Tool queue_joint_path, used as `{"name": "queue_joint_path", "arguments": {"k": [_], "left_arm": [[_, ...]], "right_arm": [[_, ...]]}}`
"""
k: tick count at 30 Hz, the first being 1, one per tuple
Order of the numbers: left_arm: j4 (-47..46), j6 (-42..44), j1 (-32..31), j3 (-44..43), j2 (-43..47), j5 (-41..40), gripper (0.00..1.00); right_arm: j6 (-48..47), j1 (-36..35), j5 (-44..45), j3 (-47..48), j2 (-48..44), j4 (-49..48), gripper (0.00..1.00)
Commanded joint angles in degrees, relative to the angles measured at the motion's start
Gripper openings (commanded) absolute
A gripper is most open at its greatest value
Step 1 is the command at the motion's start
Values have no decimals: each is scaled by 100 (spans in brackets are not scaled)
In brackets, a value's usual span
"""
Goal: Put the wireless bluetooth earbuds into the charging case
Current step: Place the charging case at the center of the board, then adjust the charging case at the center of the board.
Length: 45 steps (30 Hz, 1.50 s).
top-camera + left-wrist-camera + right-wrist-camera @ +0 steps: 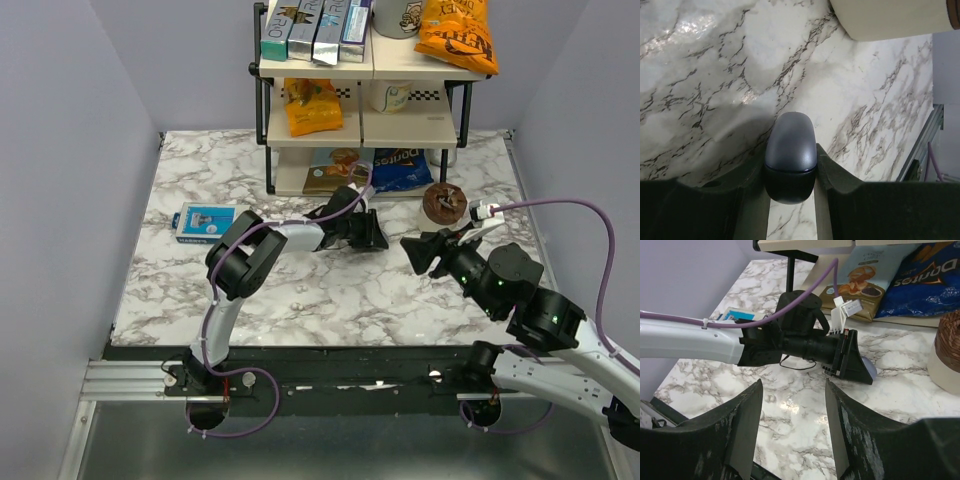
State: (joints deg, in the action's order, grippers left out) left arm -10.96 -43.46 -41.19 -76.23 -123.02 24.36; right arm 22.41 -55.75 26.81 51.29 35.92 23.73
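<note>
At the middle of the white marble table (300, 295), the left gripper (366, 232) clamped the small rounded lavender-blue plastic charging case (790, 150).
The case sat lid-down-shut, pinched between both black fingers; just right of it, the right gripper (420, 252) hung with jaws apart, holding nothing, pointing toward it.

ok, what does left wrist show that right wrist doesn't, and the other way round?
Left wrist only: the charging case close up, lid closed, clamped in the left gripper.
Right wrist only: the left arm seen from outside, the right gripper open and holding nothing, the Doritos bag, the cookie bag and a blue box.
Both: the marble table. In the right wrist view the case is only a sliver past the left gripper.
</note>
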Motion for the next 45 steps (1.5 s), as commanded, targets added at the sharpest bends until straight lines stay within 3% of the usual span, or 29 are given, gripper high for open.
{"name": "queue_joint_path", "arguments": {"k": [1,3,7,13,25,36,40,42,45], "left_arm": [[480,57,23,-322,-90,-98,1],[577,119,32,-349,-126,-124,7],[639,154,41,-288,-134,-194,36],[648,180,41,-103,-73,-247,49],[683,224,120,414,278,-379,55],[1086,610,436,1198,1675,-669,56],[1640,891,419,1294,2386,-1177,56],[2112,945,419,1356,2914,-1993,57],[2553,726,419,1645,3652,-3513,69]], "right_arm": [[-97,11,105,145,-50,159,62],[-106,11,114,145,-24,159,62],[-106,11,140,92,-6,159,62],[-106,20,202,39,-85,167,62],[-53,11,220,-48,-182,167,62],[9,11,220,-172,-156,124,62],[-70,11,281,-242,-129,27,62],[-114,11,360,-286,-103,-8,62],[-54,11,632,-426,-15,-183,63]]}}
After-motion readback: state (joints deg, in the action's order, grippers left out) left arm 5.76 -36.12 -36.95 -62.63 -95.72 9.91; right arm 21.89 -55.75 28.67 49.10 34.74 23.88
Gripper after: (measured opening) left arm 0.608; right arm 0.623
